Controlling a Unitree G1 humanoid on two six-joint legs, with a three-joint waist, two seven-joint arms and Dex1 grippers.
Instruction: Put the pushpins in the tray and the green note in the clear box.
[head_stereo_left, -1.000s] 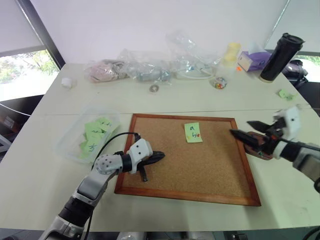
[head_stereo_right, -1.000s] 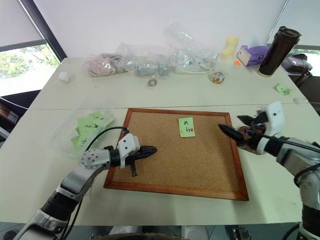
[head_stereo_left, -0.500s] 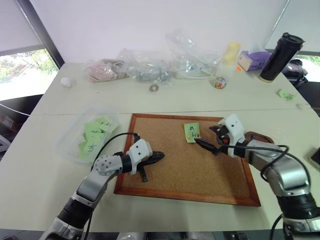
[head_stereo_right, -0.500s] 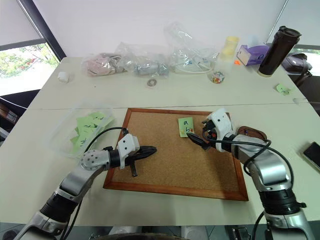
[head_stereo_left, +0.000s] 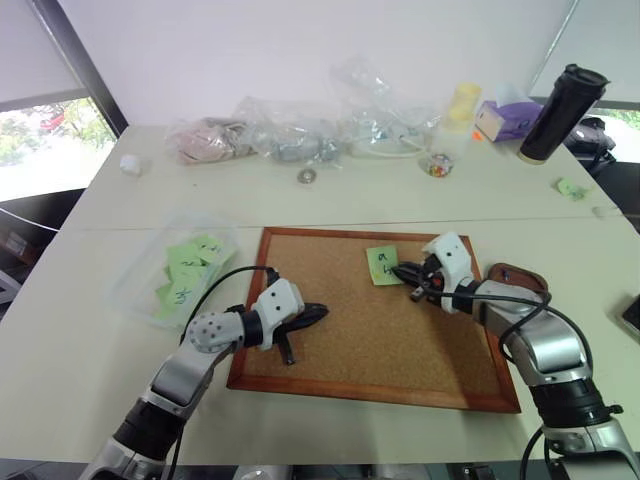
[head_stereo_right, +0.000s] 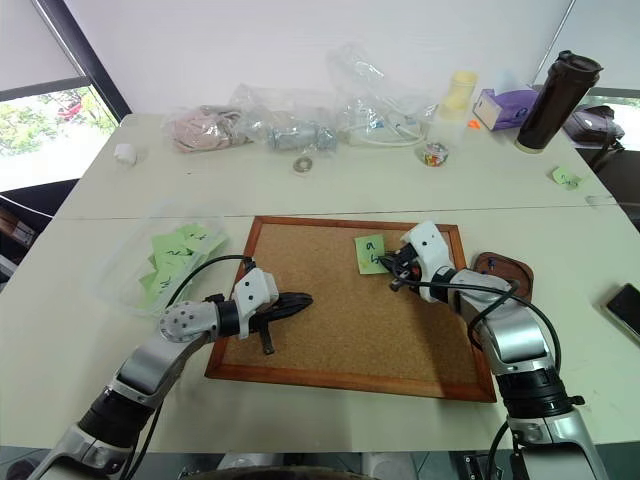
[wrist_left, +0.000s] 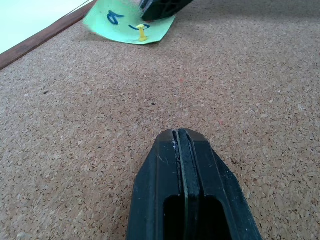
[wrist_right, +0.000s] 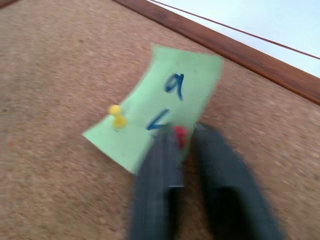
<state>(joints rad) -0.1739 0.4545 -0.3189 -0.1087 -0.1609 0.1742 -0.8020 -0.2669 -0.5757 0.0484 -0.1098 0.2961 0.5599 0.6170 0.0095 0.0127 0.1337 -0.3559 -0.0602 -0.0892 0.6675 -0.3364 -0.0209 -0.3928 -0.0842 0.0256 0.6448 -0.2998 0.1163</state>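
Now right gripper (wrist_right: 181, 142) pinches the red pushpin (wrist_right: 179, 134) at the green note (wrist_right: 157, 105) edge | yellow pushpin (wrist_right: 117, 116) just beyond its tips, visible from both wrists | left gripper (wrist_left: 181, 150) pressed shut, empty, on cork board (head_stereo_left: 400, 340) | tray (head_stereo_right: 503, 270) behind right arm | clear box (head_stereo_left: 175, 270) beyond left arm.

"a b" on green note (wrist_right: 165, 110)

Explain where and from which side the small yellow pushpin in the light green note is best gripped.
Grip the small yellow pushpin by its raised plastic head, coming from above, probably: its point is sunk through the light green square note into the cork board, so just the head stands clear.
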